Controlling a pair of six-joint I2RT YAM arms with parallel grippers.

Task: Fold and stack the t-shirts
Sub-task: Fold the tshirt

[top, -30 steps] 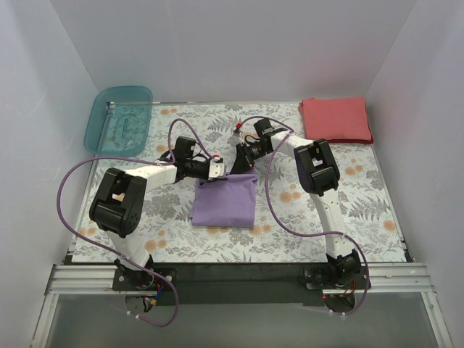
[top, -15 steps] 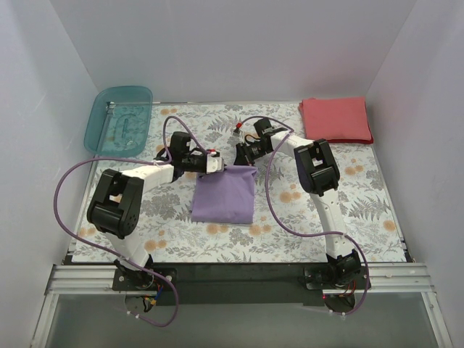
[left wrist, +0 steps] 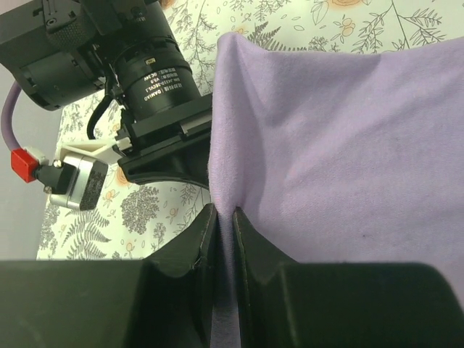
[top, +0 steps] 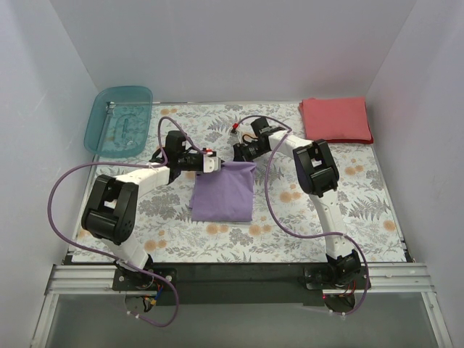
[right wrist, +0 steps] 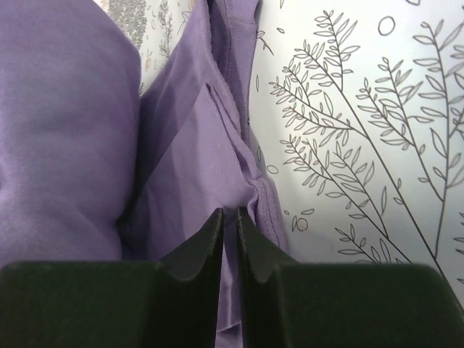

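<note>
The left arm is bending sharply at its elbow near the left side of the flowered table (top: 362,196), with its forearm stretching to the right and away from the base toward the middle. The left gripper (top: 212,161) is pointing to the right at the far edge of the purple shirt (top: 223,194). From the left wrist its two fingers are pressing almost together, pinching a thin fold of the purple cloth between their tips, and the cloth is spreading out beyond them to the right. The right arm is rising from its base at the near right, folding at an elbow above the right half of the table, and sending its forearm leftward and away. The right gripper (top: 239,154) is meeting the same far edge just beside the left one, so the two wrists are sitting close together; the right wrist's black motor housing is filling the upper left of the left wrist view. From the right wrist its fingers are also nearly closed, nipping a hemmed edge of the purple cloth, with the bare table showing to the right. The purple shirt is lying as a folded rectangle in the middle of the table, its near part flat. The red shirt (top: 336,119) is lying folded at the far right corner, well apart. A teal bin (top: 118,119) is sitting at the far left corner.
</note>
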